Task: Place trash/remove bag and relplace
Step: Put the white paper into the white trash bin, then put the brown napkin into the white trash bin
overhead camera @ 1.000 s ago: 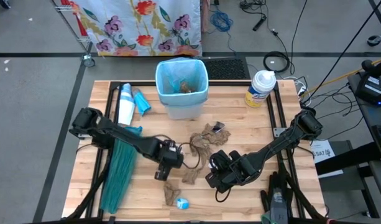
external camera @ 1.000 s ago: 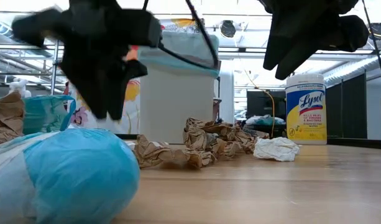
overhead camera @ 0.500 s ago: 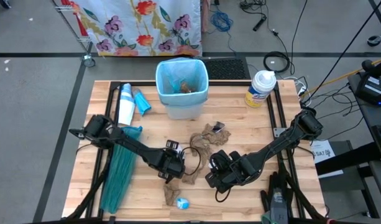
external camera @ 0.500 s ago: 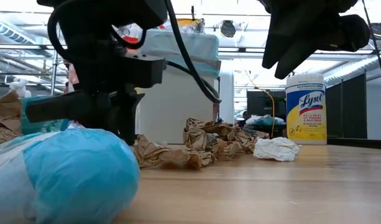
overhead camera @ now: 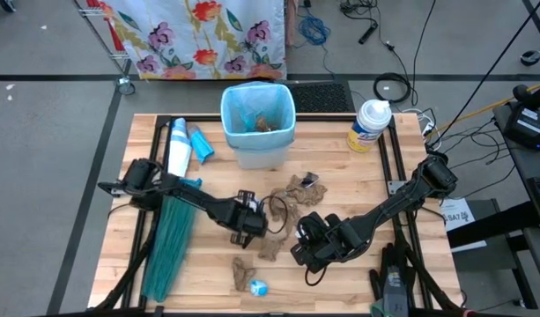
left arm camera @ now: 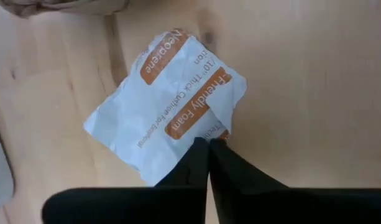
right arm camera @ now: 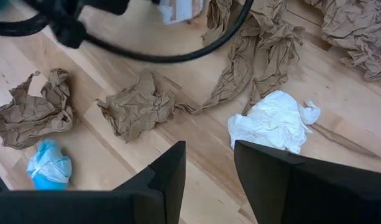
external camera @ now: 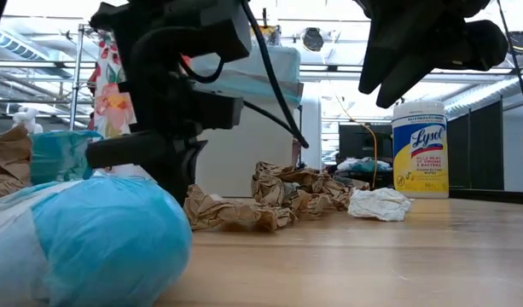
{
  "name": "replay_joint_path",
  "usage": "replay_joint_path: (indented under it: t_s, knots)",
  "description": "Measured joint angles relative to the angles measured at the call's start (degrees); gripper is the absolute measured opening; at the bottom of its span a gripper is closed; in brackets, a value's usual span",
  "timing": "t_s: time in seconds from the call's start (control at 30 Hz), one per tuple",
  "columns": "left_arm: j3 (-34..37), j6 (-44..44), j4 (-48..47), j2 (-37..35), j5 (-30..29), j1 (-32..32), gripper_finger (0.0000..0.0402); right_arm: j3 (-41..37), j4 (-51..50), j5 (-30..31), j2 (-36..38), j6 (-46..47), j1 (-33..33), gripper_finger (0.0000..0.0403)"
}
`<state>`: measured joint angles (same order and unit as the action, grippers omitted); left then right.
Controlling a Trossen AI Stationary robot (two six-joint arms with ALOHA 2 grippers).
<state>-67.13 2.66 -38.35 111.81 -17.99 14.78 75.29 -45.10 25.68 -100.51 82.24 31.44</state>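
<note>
Fingertips of your left gripper (left arm camera: 209, 144) are pressed together on the edge of a white printed wrapper (left arm camera: 171, 106) lying mid-table beside the brown paper towels (overhead camera: 287, 207), while your right gripper (right arm camera: 209, 158) hovers spread above a white paper wad (right arm camera: 274, 121), bin (overhead camera: 257, 123) at the far edge.

Pale-blue bin (overhead camera: 257, 123) on a light wooden worktop (overhead camera: 208, 282), with brown paper scraps (right arm camera: 143, 102) and one white wad (right arm camera: 274, 121) (plus a small blue wrapper (right arm camera: 48, 165)). A white label scrap (left arm camera: 165, 106) carries orange lettering; the folded bag (overhead camera: 168, 246) is teal-green.
</note>
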Motion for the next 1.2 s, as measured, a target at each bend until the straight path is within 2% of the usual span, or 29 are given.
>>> replay_joint_path:
  t_s: [0.17, 0.5, 0.63, 0.77, 0.97, 1.2]
  knots:
    - [-2.24, 1.52, -3.43, -0.26, 0.82, -1.79, 0.0004, 0.00, 0.07, 0.05, 0.00, 0.00, 0.04, 0.0130]
    - [-13.94, 1.48, -14.47, 0.01, 1.54, -0.86, 0.0001, 0.00, 0.35, -0.06, 0.00, -0.01, 0.04, 0.0130]
    - [-16.11, 1.50, -16.79, -1.05, 3.76, -0.37, 0.0001, 0.00, 0.35, -0.24, 0.00, 0.00, 0.04, 0.0130]
    - [-16.17, 1.49, -17.50, -5.20, 8.29, -0.49, 0.0001, 0.00, 0.35, -0.62, 0.00, -0.01, 0.15, 0.0130]
    - [-16.22, 1.71, -18.56, -15.03, 8.34, -1.49, 0.0000, 0.00, 0.31, -1.83, 0.00, -0.28, 0.28, 0.0130]
    - [-16.30, 5.87, -20.07, -28.05, 8.12, -3.00, 0.0000, 0.00, 0.86, -1.95, 0.00, -0.43, 0.22, 0.0130]
